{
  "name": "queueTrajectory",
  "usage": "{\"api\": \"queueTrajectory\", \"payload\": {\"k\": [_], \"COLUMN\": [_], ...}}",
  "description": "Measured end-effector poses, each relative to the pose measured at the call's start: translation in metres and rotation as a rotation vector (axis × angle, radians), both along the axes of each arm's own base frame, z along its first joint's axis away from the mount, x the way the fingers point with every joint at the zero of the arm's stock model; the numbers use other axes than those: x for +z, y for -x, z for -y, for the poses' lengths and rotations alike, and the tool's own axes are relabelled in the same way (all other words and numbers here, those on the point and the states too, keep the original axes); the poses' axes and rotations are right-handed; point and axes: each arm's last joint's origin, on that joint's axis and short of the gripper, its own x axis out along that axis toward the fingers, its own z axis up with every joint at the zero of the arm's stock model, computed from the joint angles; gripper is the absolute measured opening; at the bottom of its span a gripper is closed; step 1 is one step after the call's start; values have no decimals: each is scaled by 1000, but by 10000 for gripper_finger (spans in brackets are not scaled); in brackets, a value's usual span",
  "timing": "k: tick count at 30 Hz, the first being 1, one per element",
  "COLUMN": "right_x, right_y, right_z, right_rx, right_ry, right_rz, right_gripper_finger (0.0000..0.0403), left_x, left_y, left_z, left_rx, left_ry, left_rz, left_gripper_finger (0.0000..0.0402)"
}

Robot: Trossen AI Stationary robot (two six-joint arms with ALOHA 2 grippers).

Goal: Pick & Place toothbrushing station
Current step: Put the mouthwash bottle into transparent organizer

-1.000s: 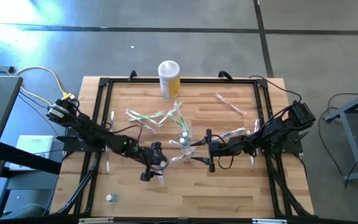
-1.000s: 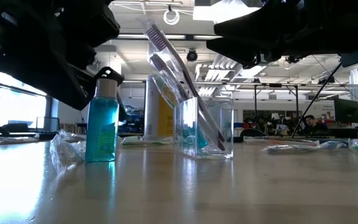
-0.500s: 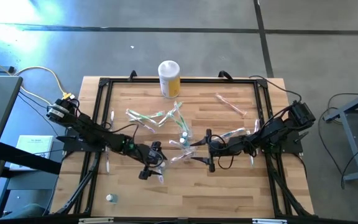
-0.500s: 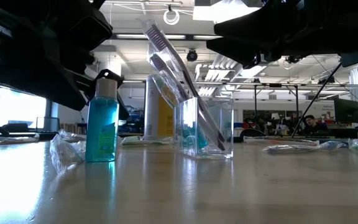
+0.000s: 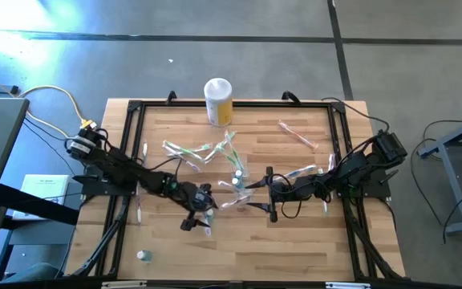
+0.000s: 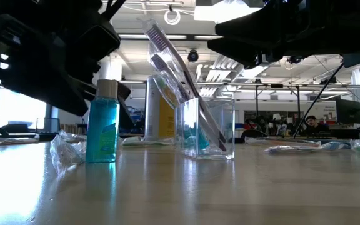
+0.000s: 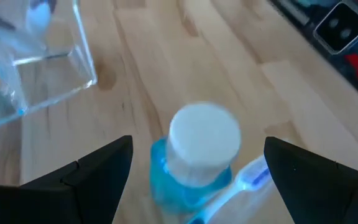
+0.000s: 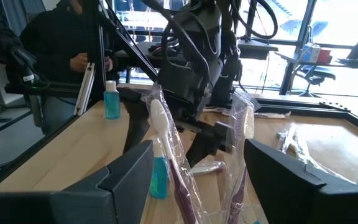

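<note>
A small clear cup (image 6: 208, 128) stands on the wooden table near its middle (image 5: 237, 178), with wrapped toothbrushes (image 6: 167, 56) leaning in it. More toothbrushes (image 5: 191, 152) lie loose behind it. My left gripper (image 7: 197, 142) is open and slants down over a small blue bottle with a white cap (image 7: 191, 180), one finger on each side of the cap with a gap at both. The bottle stands upright on its base (image 6: 102, 128), left of the cup. My right gripper (image 8: 199, 149) is open and level on the cup's right side (image 5: 255, 193), and the toothbrushes (image 8: 163, 137) rise in front of it.
A white-lidded yellow canister (image 5: 218, 100) stands at the far edge. A pink toothbrush (image 5: 297, 134) lies at the far right. A second small bottle (image 5: 143, 255) stands at the near left. A black frame (image 5: 131, 160) borders the table. A person (image 8: 48, 37) is beyond the table.
My left gripper has sunk and tipped farther down, edging toward the table's right, so that it now stands over the blue bottle's cap. It has stayed open. My right gripper, the cup and the bottle have kept still.
</note>
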Motion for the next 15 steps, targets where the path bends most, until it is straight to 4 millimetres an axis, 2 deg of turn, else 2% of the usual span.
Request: {"api": "queueTrajectory", "payload": {"k": [12, 15], "right_x": [0, 0], "right_y": [0, 0], "right_z": [0, 0], "right_rx": [0, 0], "right_ry": [-1, -1], "right_rz": [0, 0], "right_gripper_finger": [243, 243], "left_x": [-5, -9], "left_y": [-1, -2], "left_z": [-3, -2], "left_rx": [-18, -25], "left_ry": [5, 8], "left_rz": [-17, -25], "left_gripper_finger": [355, 343]}}
